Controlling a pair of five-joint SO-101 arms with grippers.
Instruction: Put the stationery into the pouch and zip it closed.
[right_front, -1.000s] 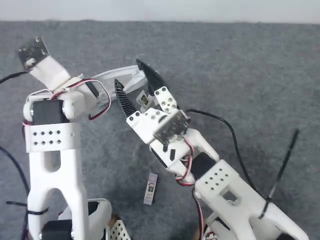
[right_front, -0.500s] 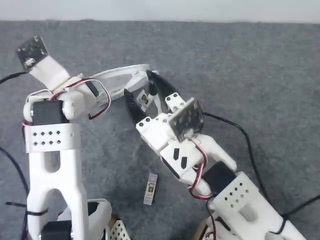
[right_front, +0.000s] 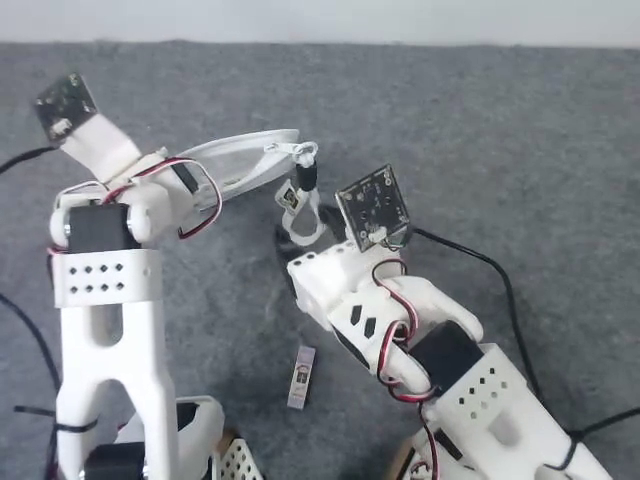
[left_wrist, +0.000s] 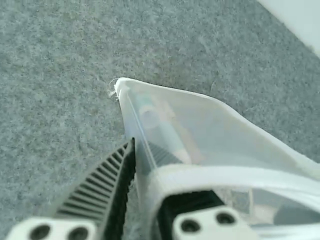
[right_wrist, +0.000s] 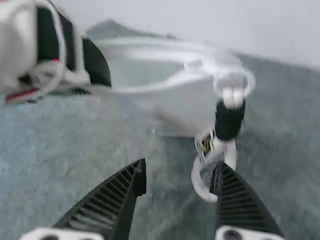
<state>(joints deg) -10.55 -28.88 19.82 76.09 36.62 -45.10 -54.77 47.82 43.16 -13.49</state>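
Left arm (right_front: 105, 300): white, stands upright at the near left of the high view, its wrist bent over toward the middle.
Left gripper (left_wrist: 142, 165): jaws closed tight on the edge of the pouch (left_wrist: 200, 130); 1 ribbed black finger lies against its outside.
Right arm (right_front: 440, 360): stretches diagonally from the near right toward the middle, wrist pitched down.
Right gripper (right_wrist: 177, 175): 2 ribbed black fingers spread apart.

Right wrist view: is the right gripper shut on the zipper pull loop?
No, the right gripper is open, fingers spread wide, and the zipper pull loop hangs beside one finger, unclamped.
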